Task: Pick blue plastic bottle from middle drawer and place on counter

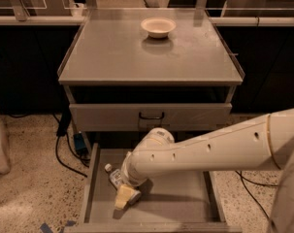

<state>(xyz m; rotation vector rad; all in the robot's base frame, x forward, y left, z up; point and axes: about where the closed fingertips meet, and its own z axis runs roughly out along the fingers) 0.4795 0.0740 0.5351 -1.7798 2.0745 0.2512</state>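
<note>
The blue plastic bottle (115,176) lies on its side on the left part of the middle drawer's floor (180,203), white cap toward the back left. The drawer is pulled out below the cabinet. My white arm reaches in from the right, and my gripper (124,196) hangs down over the bottle's lower end, its pale fingers (122,198) at the bottle's base. The arm hides most of the bottle's body. The grey counter (137,57) lies above and behind.
A white bowl (158,26) stands on the counter's back middle. A grey drawer front with a black handle (151,116) sits above the open drawer. Black cables (64,149) trail on the speckled floor at left. A pale ledge with dark cabinets runs behind.
</note>
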